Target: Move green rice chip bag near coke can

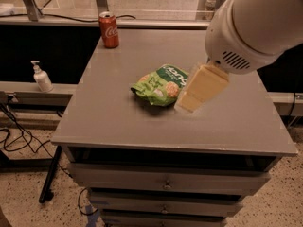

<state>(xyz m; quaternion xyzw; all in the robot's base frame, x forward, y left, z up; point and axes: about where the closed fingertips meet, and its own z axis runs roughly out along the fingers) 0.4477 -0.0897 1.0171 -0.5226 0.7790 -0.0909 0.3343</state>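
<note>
The green rice chip bag [160, 84] lies flat near the middle of the grey cabinet top [118, 122]. The coke can [109, 30] stands upright at the far left corner of that top, well apart from the bag. My gripper [195, 94], cream-coloured, hangs from the large white arm housing [255, 25] and is in front of the bag's right end in view. I cannot tell whether it touches the bag.
A white pump bottle [41, 77] stands on a lower ledge to the left. Drawers [165, 183] sit below the top. Cables lie on the floor at left. A rail and glass run along the back. The arm hides the far right part of the top.
</note>
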